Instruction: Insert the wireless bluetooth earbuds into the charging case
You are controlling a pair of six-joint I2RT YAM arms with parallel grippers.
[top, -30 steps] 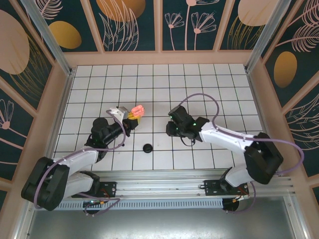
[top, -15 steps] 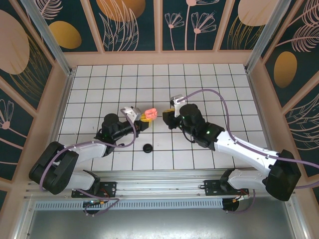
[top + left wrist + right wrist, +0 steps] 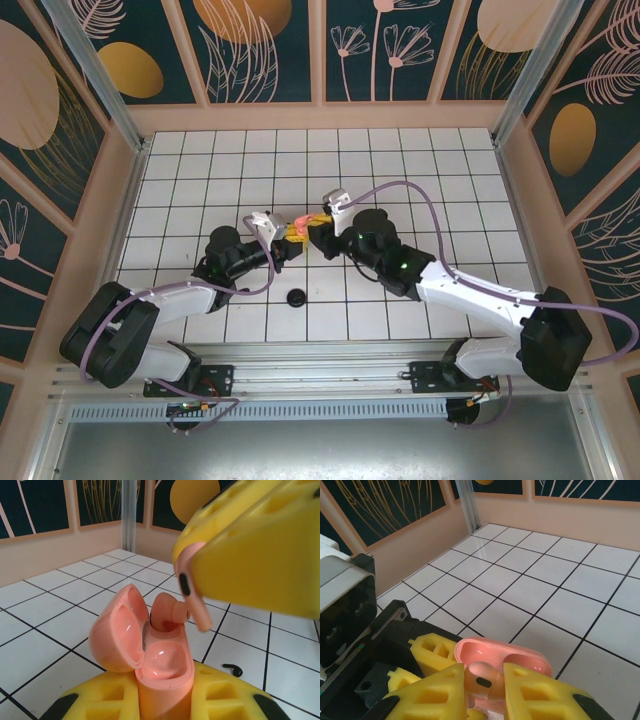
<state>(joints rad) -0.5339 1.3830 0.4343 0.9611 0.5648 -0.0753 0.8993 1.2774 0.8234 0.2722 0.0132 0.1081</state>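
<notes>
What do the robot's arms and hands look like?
The left arm and right arm are white with black joints and purple cables. The left hand and right hand have yellow fingers with square pockets. Green lights dot the right arm.

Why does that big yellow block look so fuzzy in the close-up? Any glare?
Left wrist view: the yellow pad holding the pink earbud sits near the lens, so it blurs; the open charging case is sharper, with soft glare inside its lid. Top external view: even light, crisp tiles.
</notes>
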